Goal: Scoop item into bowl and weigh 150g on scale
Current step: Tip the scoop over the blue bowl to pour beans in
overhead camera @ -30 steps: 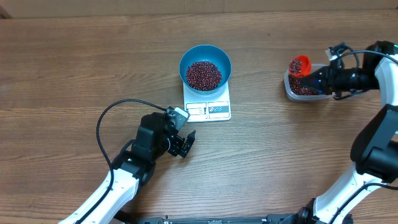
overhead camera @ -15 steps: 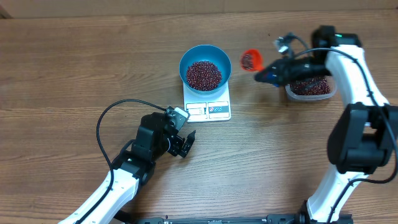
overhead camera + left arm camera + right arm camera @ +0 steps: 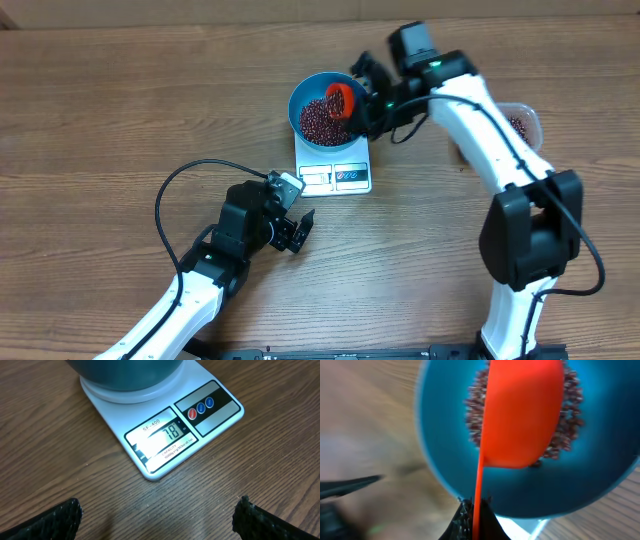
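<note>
The right gripper (image 3: 362, 108), in the upper middle of the overhead frame, is clamping shut on the thin handle of an orange scoop (image 3: 341, 100), which is hanging tilted over the teal bowl (image 3: 298, 100) and the dark red beans (image 3: 318, 122) heaped inside it. The bowl is sitting on the white scale (image 3: 345, 178) at the frame's centre, whose display is showing 78 in the left wrist view. The left gripper (image 3: 297, 232) is lying below and left of the scale, apart from it, jaws spread wide and holding nothing, while a clear tub (image 3: 527, 122) of beans is peeking out behind the right arm.
</note>
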Tool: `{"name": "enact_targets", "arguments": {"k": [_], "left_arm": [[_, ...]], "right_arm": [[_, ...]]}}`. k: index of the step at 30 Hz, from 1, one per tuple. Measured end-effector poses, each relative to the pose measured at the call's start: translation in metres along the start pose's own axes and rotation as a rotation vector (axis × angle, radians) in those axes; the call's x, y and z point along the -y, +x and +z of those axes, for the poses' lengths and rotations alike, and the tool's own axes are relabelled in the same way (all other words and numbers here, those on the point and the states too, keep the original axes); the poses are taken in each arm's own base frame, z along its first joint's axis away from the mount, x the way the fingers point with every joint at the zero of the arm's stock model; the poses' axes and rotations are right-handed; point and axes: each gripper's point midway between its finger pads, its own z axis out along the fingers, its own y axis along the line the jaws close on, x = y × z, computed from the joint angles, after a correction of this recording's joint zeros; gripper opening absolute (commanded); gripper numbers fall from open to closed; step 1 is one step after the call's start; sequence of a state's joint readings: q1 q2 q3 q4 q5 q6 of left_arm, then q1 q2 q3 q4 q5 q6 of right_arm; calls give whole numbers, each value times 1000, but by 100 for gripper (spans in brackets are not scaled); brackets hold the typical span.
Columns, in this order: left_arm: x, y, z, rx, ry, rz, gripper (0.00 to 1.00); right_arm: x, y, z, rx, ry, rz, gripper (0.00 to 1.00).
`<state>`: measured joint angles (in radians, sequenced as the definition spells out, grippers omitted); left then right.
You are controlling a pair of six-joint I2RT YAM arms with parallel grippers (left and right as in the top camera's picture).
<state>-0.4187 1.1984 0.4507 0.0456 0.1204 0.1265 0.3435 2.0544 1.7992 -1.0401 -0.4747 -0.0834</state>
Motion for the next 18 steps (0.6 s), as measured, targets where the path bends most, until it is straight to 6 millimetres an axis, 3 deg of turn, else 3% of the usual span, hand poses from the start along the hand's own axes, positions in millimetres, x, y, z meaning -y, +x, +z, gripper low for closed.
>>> {"name": "enact_targets", "arguments": {"k": [6, 18], "left_arm": [[0, 0, 0, 0, 0, 0, 100], [0, 0, 0, 0, 0, 0, 100]], "right_arm": [[10, -2, 7, -10, 307, -72, 4], [10, -14, -8, 33, 749, -227, 4]]}}
